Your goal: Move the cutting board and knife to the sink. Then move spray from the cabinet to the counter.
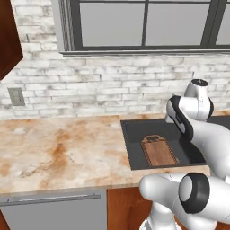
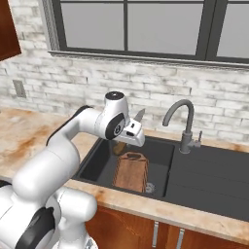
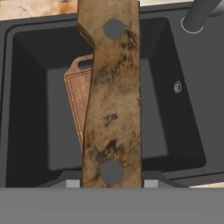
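Wood handle: knife [image 3: 113,100] clamped in gripper [image 2: 132,130], held above sink [image 2: 97,163], blade tip up in right base view.
Board: cutting board [image 2: 131,171] flat on basin floor, below knife.
Faucet [image 2: 182,124]: behind basin, right.
Bench [image 1: 54,148]: left of sink.

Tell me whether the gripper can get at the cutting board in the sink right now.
Probably not. The gripper is shut on the knife above the sink, so its jaws are occupied. The cutting board lies flat and uncovered on the basin floor, reachable once the knife is released.
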{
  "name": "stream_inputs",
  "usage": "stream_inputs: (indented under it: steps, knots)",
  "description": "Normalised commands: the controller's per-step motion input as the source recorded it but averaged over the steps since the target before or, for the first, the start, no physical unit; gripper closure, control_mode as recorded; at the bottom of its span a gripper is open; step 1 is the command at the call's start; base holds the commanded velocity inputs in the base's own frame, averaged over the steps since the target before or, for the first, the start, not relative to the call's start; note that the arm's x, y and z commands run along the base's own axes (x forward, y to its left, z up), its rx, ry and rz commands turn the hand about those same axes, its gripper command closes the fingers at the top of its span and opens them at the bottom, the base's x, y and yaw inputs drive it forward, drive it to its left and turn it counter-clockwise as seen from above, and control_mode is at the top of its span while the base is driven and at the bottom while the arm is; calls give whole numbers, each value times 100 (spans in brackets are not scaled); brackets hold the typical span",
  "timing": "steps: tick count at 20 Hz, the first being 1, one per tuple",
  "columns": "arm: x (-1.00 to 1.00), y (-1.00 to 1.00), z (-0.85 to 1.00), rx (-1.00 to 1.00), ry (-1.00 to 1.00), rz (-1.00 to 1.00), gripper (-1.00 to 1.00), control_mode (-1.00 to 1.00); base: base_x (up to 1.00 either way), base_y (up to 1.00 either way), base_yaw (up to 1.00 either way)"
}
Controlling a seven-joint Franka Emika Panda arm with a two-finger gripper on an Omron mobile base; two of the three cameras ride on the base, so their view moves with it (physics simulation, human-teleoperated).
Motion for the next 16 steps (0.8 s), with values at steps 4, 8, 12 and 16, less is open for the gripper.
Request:
stream_inputs:
  steps: [4,8,12,16]
  knots:
    - [0,0,0,0,0,0,100,100,0,0,0]
    - [0,0,0,0,0,0,100,100,0,0,0]
    - [17,0,-10,-3,0,0,100,-100,0,0,0]
    - [27,0,-14,-6,0,6,100,-100,0,0,0]
